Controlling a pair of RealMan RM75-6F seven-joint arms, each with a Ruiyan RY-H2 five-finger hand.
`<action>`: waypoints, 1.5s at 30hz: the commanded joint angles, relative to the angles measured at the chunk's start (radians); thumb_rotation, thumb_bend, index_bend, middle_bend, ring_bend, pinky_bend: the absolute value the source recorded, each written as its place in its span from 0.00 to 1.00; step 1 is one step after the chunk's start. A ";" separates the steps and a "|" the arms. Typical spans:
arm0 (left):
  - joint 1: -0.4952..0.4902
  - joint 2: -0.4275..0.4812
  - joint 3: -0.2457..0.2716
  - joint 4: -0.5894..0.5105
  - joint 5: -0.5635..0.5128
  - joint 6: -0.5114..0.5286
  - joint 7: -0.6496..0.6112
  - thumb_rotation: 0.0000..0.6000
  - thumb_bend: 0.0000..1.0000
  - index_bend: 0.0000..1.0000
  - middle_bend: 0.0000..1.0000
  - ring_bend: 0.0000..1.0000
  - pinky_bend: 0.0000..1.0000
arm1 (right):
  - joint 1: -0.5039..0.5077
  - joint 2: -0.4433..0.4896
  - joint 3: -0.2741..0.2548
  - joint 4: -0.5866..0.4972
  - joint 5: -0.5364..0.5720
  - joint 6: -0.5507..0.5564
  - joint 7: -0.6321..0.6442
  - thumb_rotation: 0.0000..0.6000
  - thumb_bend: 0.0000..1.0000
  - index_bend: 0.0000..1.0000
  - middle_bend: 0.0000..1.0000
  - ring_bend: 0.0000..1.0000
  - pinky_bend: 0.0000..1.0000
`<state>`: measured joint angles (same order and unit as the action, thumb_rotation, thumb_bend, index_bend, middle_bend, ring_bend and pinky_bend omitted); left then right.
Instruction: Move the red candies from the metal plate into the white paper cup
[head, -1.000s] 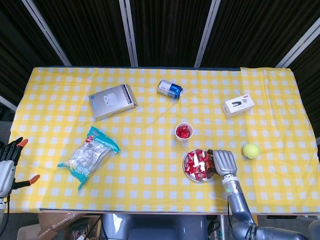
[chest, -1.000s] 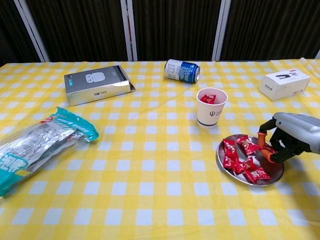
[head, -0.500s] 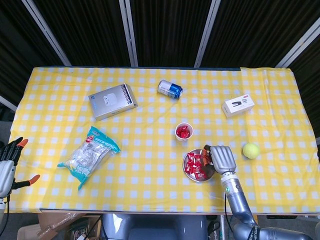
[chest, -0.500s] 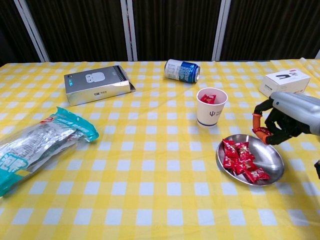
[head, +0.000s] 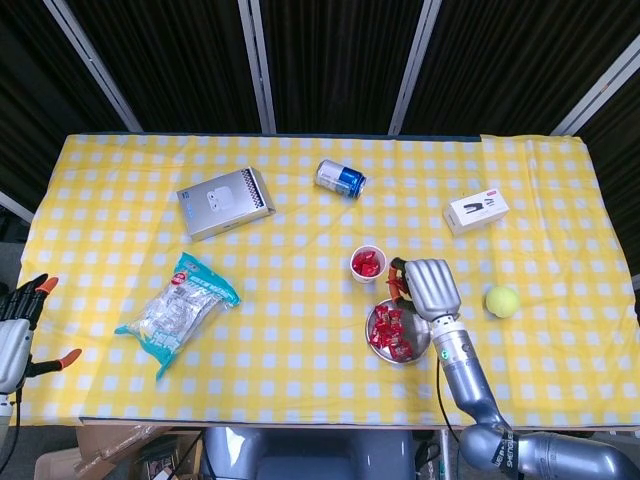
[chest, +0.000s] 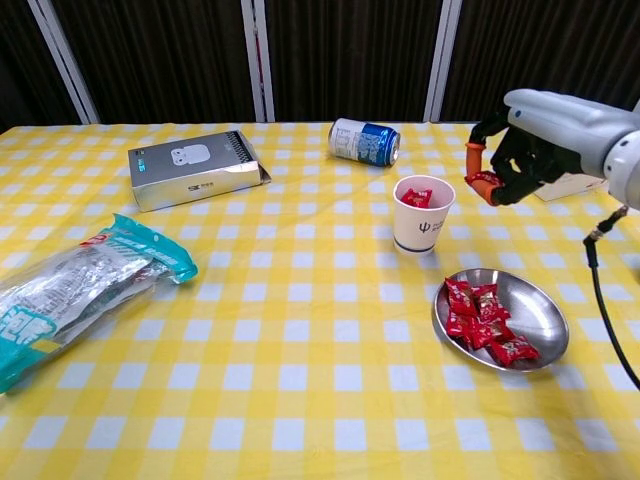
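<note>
A dark logo on the white paper cup (chest: 423, 215).

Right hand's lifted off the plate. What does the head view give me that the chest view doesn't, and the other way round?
Only the head view shows the left hand, idle at the table's left edge, and the tennis ball right of the metal plate.

Only the chest view shows the right hand raised well above the tabletop, right of the white paper cup, pinching a red candy.

Both show candies in the cup and on the plate, plus the can and grey box.
</note>
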<state>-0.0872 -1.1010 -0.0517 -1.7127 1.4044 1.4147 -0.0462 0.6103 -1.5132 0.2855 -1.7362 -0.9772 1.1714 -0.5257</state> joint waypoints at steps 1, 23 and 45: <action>0.000 0.001 0.001 0.001 0.002 0.000 0.002 1.00 0.04 0.00 0.00 0.00 0.00 | 0.038 -0.024 0.025 0.030 0.042 -0.030 -0.018 1.00 0.56 0.60 0.83 0.84 0.95; -0.007 0.014 -0.003 -0.015 -0.035 -0.031 -0.004 1.00 0.04 0.00 0.00 0.00 0.00 | 0.175 -0.159 0.054 0.271 0.168 -0.121 -0.023 1.00 0.48 0.44 0.83 0.84 0.95; -0.002 0.011 -0.002 -0.014 -0.021 -0.012 -0.006 1.00 0.04 0.00 0.00 0.00 0.00 | 0.036 -0.038 -0.088 0.036 0.028 0.037 0.031 1.00 0.30 0.39 0.83 0.84 0.95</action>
<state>-0.0886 -1.0899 -0.0536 -1.7259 1.3831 1.4023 -0.0526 0.6716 -1.5691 0.2255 -1.6805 -0.9272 1.1902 -0.5084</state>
